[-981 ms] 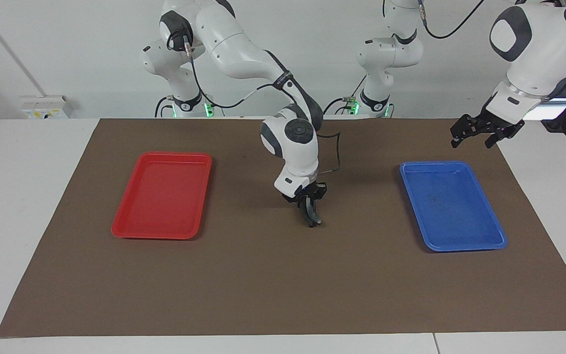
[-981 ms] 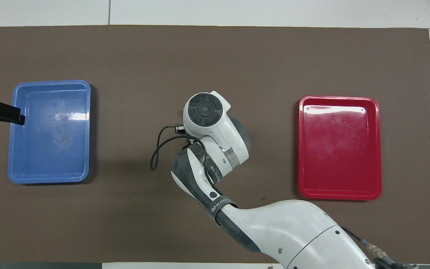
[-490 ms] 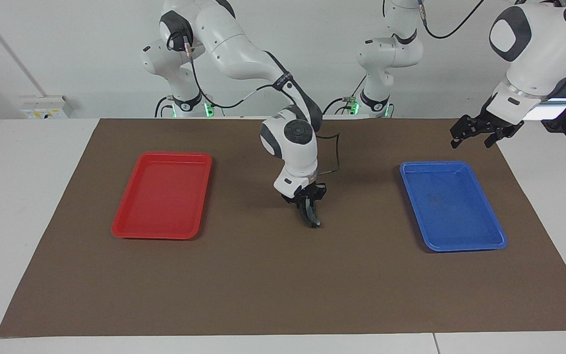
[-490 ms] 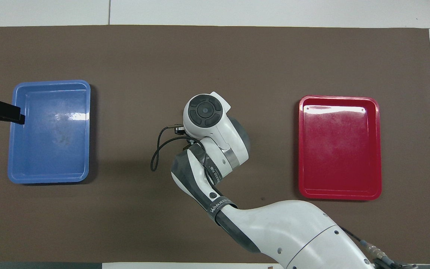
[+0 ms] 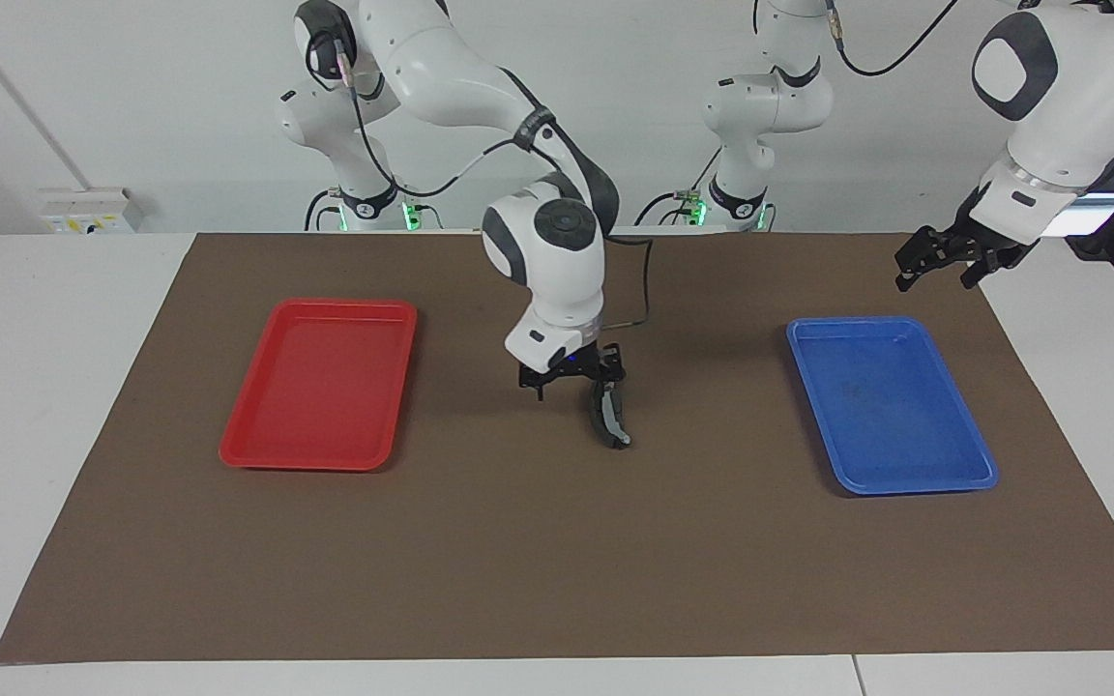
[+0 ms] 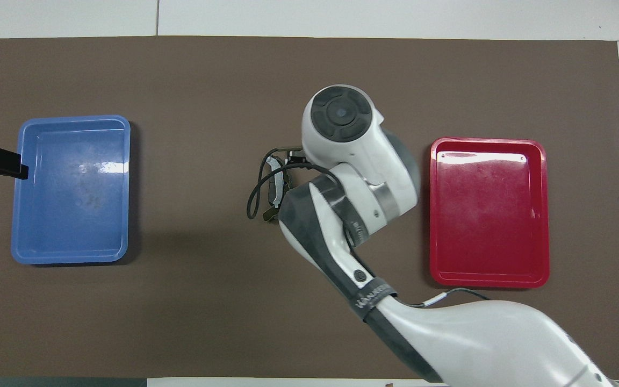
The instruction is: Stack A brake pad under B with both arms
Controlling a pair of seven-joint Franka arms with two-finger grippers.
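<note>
Since half a second ago the right arm has lifted and swung toward the red tray [image 5: 320,382], and its wrist now rides higher. The right gripper [image 5: 571,379] hangs over the middle of the brown mat [image 5: 518,561] with its jaws spread wide and holding nothing. B [image 5: 608,418] lies on the mat at about four o'clock from that gripper in the facing view, its whitish tip pointing away from the robots. Whether a finger touches B's robot-ward end cannot be told. The A brake pad cannot be made out apart from B; it is probably hidden beneath it, so the stack looks placed.

The left gripper [image 5: 944,266] waits in the air over the mat's edge, at one o'clock from the blue tray [image 5: 891,401] in the facing view. Its jaws are wide open.

To leave the stack undisturbed, the right gripper should probably be well up before it travels sideways. That way a finger does not drag B off whatever lies under it. A curved piece resting on a shorter flat one would likely rock or slide at a light nudge.
</note>
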